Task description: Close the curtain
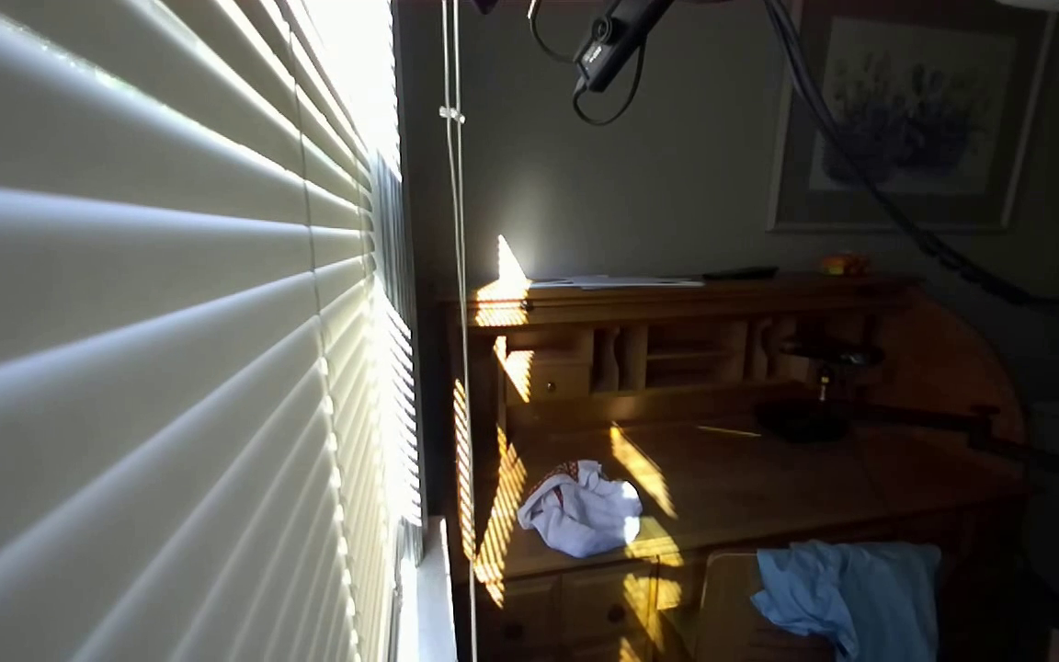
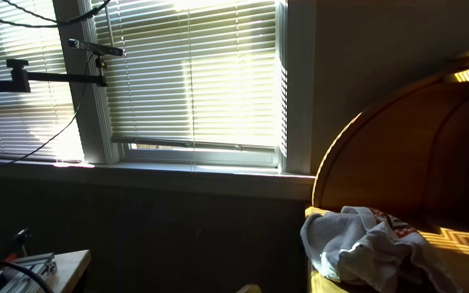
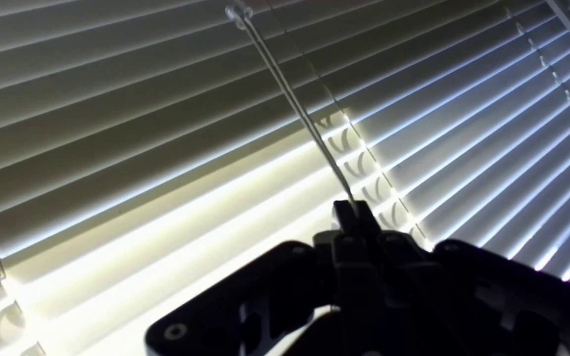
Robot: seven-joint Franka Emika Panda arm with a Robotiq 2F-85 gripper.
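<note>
While the white venetian blind (image 3: pixel 117 123) fills the background of the wrist view, the hand (image 3: pixel 356 208) stands in front of it with its fingertips drawn together, pinching the thin, double-stranded pull cord (image 3: pixel 300 106). From a clear bead (image 3: pixel 239 13) near the top of that view the strands run straight down at a slant to the tips and vanish between them.

In an exterior view the blind hangs over most of the window, its bottom rail (image 2: pixel 214 146) clear of the sill (image 2: pixel 157 166), with a strip of sash (image 2: pixel 202 156) showing beneath. The slats are tilted, and sunlight comes through them in thin stripes. A second blind (image 2: pixel 27 118) hangs alongside, past a shaded post (image 2: pixel 73 61), and a camera (image 2: pixel 96 48) on a black bracket (image 2: pixel 63 78) shows near that post.

In both exterior views a crumpled white cloth (image 1: pixel 585 515) with a red-patterned edge lies on the wooden counter (image 1: pixel 741 487), where slanting patches of sun fall. A light blue cloth (image 1: pixel 860 593) is draped over what looks like a chair back (image 1: pixel 727 588), and papers (image 1: pixel 617 282) lie along the counter's upper ledge. Behind, a framed picture (image 1: pixel 916 119) hangs on the grey wall (image 1: pixel 658 184), partly crossed by a dark cable (image 1: pixel 948 257)
</note>
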